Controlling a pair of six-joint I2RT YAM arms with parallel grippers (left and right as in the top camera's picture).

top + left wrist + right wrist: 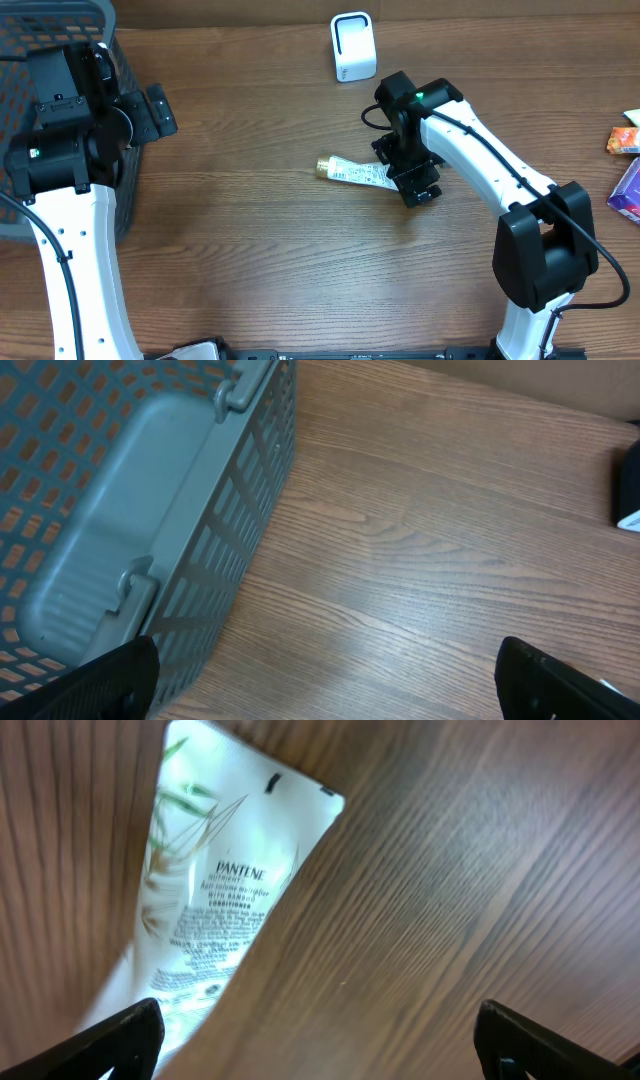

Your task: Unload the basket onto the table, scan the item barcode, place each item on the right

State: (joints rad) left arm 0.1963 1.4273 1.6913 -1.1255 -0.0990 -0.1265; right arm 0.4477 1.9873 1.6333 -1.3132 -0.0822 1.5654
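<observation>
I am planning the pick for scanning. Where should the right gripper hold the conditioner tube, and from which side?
Probably its mid-body, from straight above, fingers closing across the narrow width. The conditioner tube lies flat on the table, gold cap to the left in the overhead view; its crimped end looks too thin to pinch. The open right gripper hangs over that end.

- I see a white Pantene conditioner tube (215,890) lying flat on the wooden table (450,870), slanting from upper centre down to the lower left.
- Its label faces me, with a green leaf print along the left edge and small print below the brand name.
- Its flat crimped end is uppermost and carries a small black mark.
- My right gripper (320,1045) has its jaws spread wide, with nothing clamped.
- The two black fingertips (125,1038) sit in the bottom corners.
- The tube's blurred lower end runs down beside the left-hand one; I cannot tell if they touch.
</observation>
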